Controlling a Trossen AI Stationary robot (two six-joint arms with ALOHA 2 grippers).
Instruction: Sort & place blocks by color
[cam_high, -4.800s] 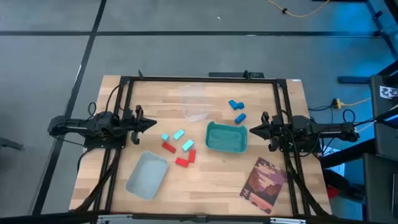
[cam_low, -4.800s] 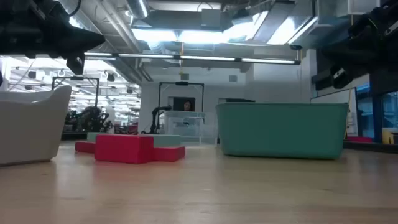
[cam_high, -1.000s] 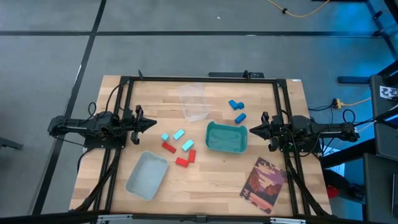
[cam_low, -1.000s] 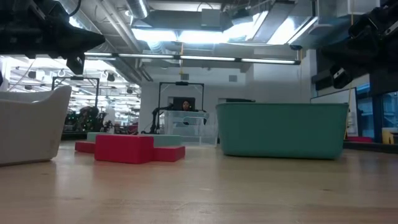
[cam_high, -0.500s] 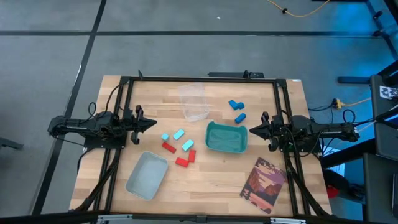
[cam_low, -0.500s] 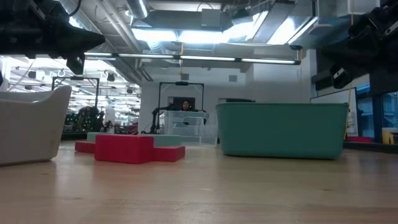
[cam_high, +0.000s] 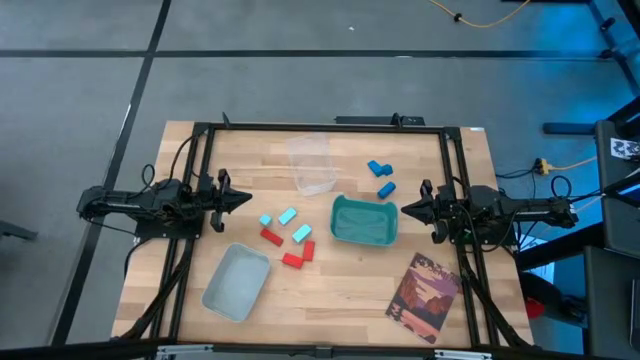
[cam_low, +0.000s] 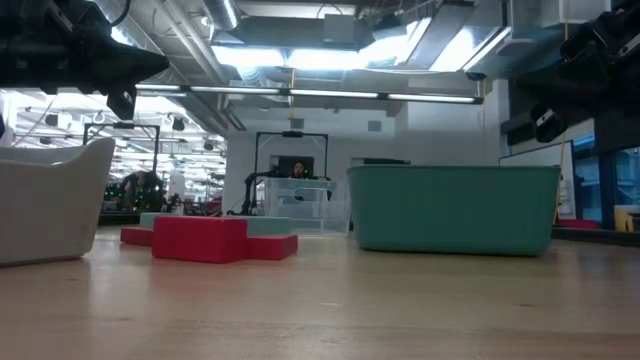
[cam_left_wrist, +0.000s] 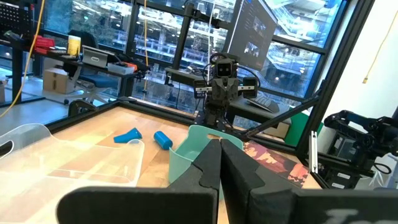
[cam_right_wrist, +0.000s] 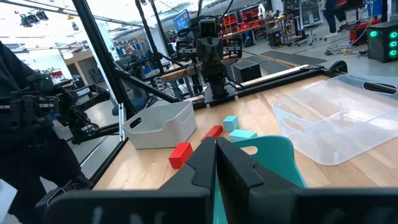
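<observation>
Three light cyan blocks (cam_high: 288, 216) and three red blocks (cam_high: 293, 259) lie flat in a loose group on the wooden table, left of the teal bin (cam_high: 364, 221). Darker blue blocks (cam_high: 380, 178) lie beyond the bin, toward the far edge. My left gripper (cam_high: 248, 198) hovers shut at the table's left side, pointing level toward the middle. My right gripper (cam_high: 404, 209) hovers shut at the right side, just beside the bin's right wall. In the wrist views each pair of fingers, left (cam_left_wrist: 219, 146) and right (cam_right_wrist: 215, 144), is pressed together with nothing between.
A grey tray (cam_high: 237, 282) stands near the front left. A clear plastic tray (cam_high: 311, 165) sits at the far middle. A picture book (cam_high: 425, 298) lies at the front right. A black frame (cam_high: 320, 127) borders the table.
</observation>
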